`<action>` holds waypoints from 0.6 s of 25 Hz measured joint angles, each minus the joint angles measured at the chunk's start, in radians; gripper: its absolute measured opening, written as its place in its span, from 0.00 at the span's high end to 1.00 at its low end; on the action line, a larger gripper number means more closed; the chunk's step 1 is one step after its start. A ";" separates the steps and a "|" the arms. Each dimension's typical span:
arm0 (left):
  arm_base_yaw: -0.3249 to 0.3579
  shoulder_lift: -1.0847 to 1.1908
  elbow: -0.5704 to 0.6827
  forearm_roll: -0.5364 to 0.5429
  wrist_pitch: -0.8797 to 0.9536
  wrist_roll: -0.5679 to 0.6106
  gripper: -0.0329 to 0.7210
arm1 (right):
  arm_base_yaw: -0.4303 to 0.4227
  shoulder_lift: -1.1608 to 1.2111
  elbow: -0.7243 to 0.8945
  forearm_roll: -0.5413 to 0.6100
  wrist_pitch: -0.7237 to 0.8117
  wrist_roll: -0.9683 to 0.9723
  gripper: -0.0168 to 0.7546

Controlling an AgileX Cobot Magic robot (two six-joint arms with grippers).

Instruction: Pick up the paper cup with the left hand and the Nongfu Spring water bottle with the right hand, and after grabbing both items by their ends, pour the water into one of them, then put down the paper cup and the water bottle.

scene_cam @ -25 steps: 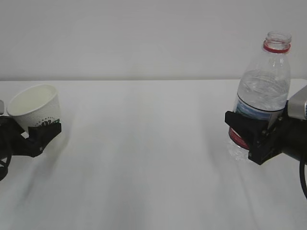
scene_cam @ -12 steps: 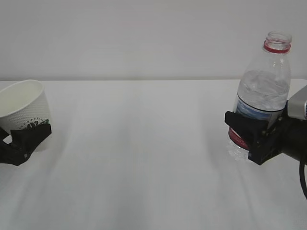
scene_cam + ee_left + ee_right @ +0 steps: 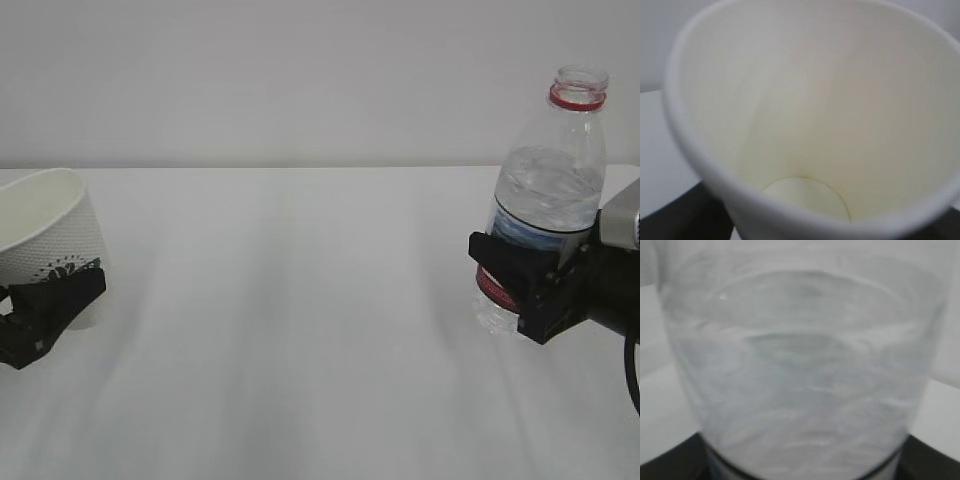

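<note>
The white paper cup (image 3: 45, 230) with a dark green logo sits at the far left, tilted slightly. My left gripper (image 3: 68, 296) is shut on its lower part. In the left wrist view the cup (image 3: 805, 100) fills the frame, and its cream inside and round bottom show. The clear Nongfu Spring water bottle (image 3: 553, 170) stands upright at the right, uncapped, with a red neck ring. My right gripper (image 3: 508, 286) is shut on its labelled lower half. Water (image 3: 550, 195) shows in the bottle's body. The bottle (image 3: 800, 365) fills the right wrist view, with both jaws hidden apart from dark corners.
The white table (image 3: 300, 320) stretches between the two arms, and a plain pale wall stands behind it. Both held things sit close to the left and right edges of the exterior view.
My left gripper has carried the paper cup left and downward, towards the frame edge, and the cup now is tilted more. The right gripper and the bottle have stayed where they were.
</note>
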 joint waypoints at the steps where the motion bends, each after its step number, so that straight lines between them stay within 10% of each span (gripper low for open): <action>1: 0.000 -0.004 0.000 0.011 0.000 -0.006 0.21 | 0.000 0.000 0.000 0.000 0.000 0.000 0.40; 15: -0.013 -0.012 0.002 0.164 0.000 -0.037 0.21 | 0.000 0.000 0.000 -0.010 0.000 0.020 0.40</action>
